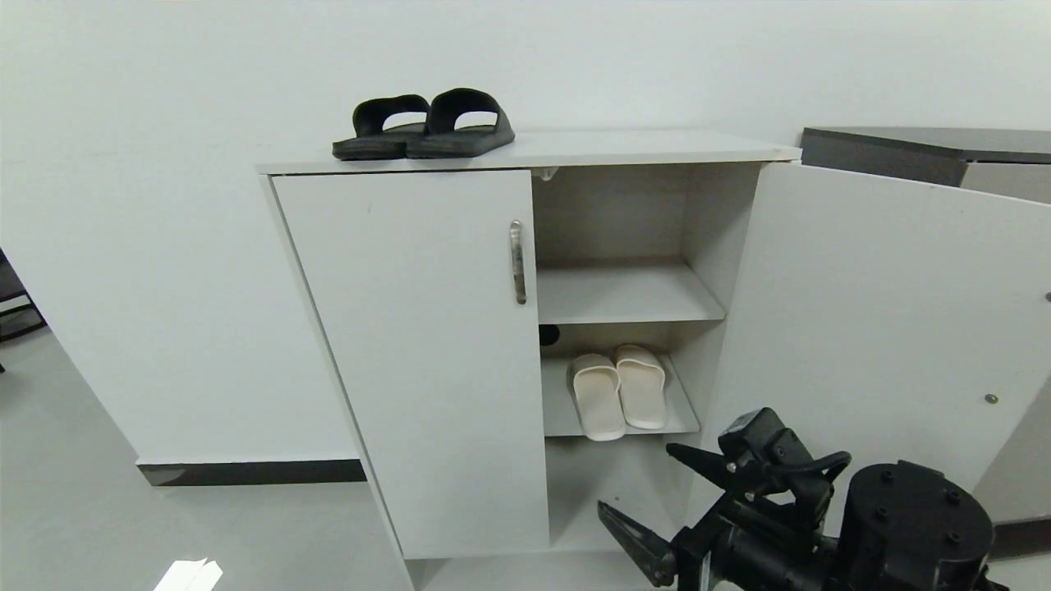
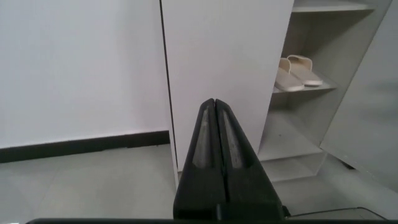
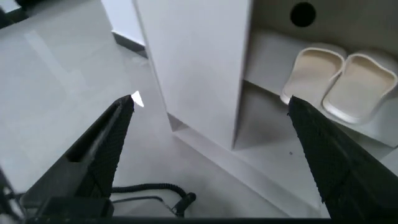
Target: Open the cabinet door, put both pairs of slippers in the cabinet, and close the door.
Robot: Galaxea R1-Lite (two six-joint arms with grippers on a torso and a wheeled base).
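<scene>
A white cabinet [image 1: 525, 149] stands against the wall, its left door [image 1: 427, 353] closed and its right door [image 1: 870, 328] swung wide open. A pair of black slippers [image 1: 423, 125] rests on the cabinet top at the left. A pair of white slippers [image 1: 619, 392] lies side by side on the middle shelf [image 1: 681, 419]; they also appear as white slippers [image 2: 297, 71] and white slippers [image 3: 339, 81]. My right gripper [image 1: 636, 480] hangs open and empty low in front of the open compartment, below those slippers; right gripper [image 3: 208, 109]. My left gripper [image 2: 214, 104] is shut, empty, low before the closed door [image 2: 227, 62].
The closed door carries a metal handle [image 1: 517, 261] at its right edge. A grey unit [image 1: 928, 152] stands behind the open door. A bright reflection of light shows on the floor at the left, and a dark rack [image 1: 12, 304] shows at the far left edge.
</scene>
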